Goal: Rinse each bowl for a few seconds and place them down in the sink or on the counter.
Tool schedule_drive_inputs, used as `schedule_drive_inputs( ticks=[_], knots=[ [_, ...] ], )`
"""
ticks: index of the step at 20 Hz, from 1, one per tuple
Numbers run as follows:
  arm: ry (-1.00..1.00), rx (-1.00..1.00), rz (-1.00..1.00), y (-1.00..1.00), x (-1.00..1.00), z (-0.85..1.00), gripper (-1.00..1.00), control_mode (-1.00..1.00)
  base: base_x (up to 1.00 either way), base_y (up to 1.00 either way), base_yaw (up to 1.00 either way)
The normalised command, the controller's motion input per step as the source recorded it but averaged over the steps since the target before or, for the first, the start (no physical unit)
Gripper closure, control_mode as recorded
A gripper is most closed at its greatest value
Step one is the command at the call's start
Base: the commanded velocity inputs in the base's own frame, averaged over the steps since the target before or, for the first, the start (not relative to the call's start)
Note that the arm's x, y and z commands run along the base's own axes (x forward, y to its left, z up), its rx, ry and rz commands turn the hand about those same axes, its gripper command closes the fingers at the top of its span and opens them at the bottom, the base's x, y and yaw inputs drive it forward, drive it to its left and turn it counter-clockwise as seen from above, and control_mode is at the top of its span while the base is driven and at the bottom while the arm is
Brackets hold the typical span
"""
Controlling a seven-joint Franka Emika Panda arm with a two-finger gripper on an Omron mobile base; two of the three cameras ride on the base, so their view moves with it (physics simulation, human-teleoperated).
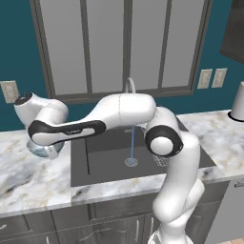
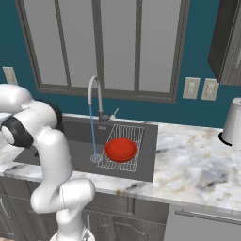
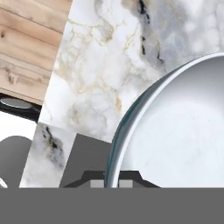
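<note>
The pale blue-grey bowl (image 1: 45,148) with its whitish inside (image 3: 175,131) is over the marble counter (image 1: 19,167) left of the sink (image 1: 107,159). My arm reaches left, and the hand covers the bowl from above. My gripper (image 3: 111,183) is shut on the bowl's rim, which runs between the two dark finger tips. Whether the bowl rests on the counter or hangs just above it I cannot tell. The glossy red bowl (image 2: 121,149) lies on the wire rack (image 2: 132,134) inside the sink (image 2: 148,160). A thin stream of water (image 2: 93,134) falls from the curved tap (image 2: 94,92) toward the drain (image 1: 131,162).
A white cylindrical jar (image 2: 232,123) stands on the counter far right. Behind the sink are a window and wall outlets (image 2: 200,88). Wooden floor (image 3: 30,39) lies beyond the counter's edge in the hand view. The counter (image 2: 197,164) stretches right of the sink.
</note>
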Motion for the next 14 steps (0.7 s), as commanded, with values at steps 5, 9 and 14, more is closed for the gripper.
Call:
schedule_drive_inputs(
  ticks=[5, 9, 14],
  knots=[
    [-0.14, 0.07, -0.10, -0.70, -0.26, -0.05, 1.00, -1.00, 0.00, 0.00, 0.00],
    [-0.24, 0.09, -0.06, -0.62, -0.31, 0.00, 1.00, -1.00, 0.00, 0.00, 0.00],
    [-0.22, 0.12, -0.06, -0.61, -0.27, 0.00, 1.00, -1.00, 0.00, 0.00, 0.00]
  ],
)
